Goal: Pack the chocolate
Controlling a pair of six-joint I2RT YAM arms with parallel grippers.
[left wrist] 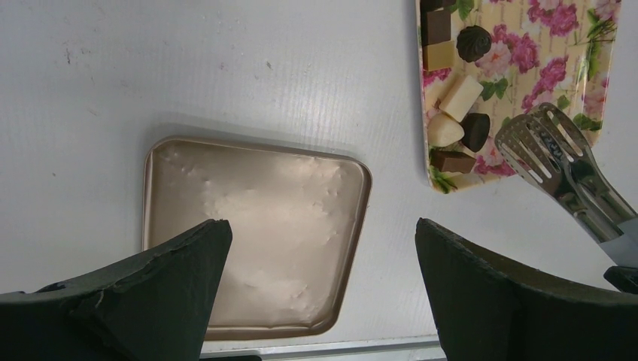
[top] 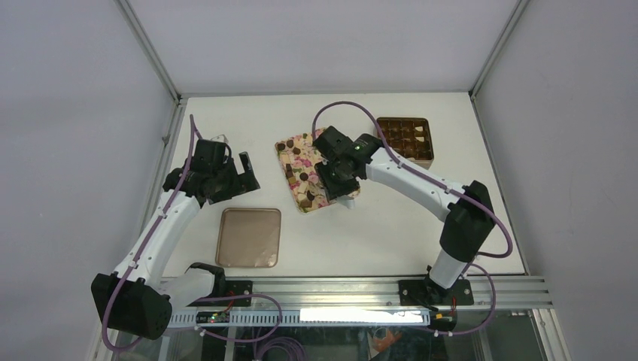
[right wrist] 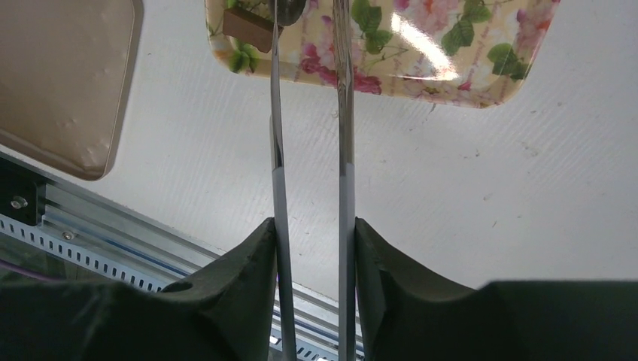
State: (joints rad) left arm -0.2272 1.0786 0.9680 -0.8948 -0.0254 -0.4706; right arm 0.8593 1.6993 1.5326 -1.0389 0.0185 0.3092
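Packing has scarcely begun, by the look of it: the chocolate [left wrist: 474, 42] sits mostly on a floral tray [left wrist: 572, 68] at mid-bench, with dark, brown and pale pieces crowded at one end and more scattered along it in the overhead view. The right claw [right wrist: 314, 233] is clamped around the handles of a pair of metal tongs [right wrist: 342, 113], whose blades stand slightly apart. Their tips reach the tray's corner just beside a brown piece, and whether they have hold of anything cannot be told. The left claw [left wrist: 323, 226] hangs wide open and empty above the flat tan lid [left wrist: 248, 188], which lies on the white bench [top: 376, 233] well apart from the box. The gridded box [top: 430, 143] stands at the far right of the bench, just beyond the right arm. A few pale flecks show in its cells, but they are too small to say how many are filled. Left to do, on this evidence: carry the pieces across one by one with the tongs, then perhaps set the lid on.
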